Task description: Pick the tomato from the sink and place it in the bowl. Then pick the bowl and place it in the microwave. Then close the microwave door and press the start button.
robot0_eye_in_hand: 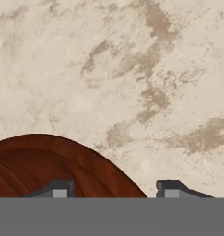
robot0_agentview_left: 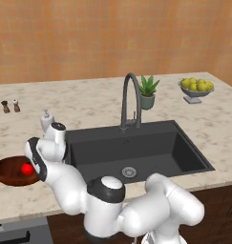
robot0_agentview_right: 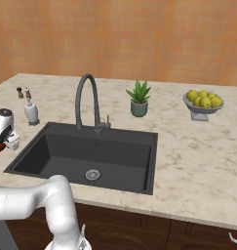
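I've got the gripper [robot0_eye_in_hand: 112, 188] open, straddling the bowl [robot0_agentview_left: 7, 172] rim at 9 o'clock of the sink [robot0_agentview_left: 136, 150], tomato [robot0_agentview_left: 27, 168] sitting inside it.

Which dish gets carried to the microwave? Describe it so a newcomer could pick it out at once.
Start at the dark sink set in the marble counter and look to its left, past the white soap dispenser. Near the counter's front edge sits the wooden bowl, wide, shallow and reddish-brown, with the red tomato inside. The grey footed fruit bowl instead holds yellow-green fruit, far right.
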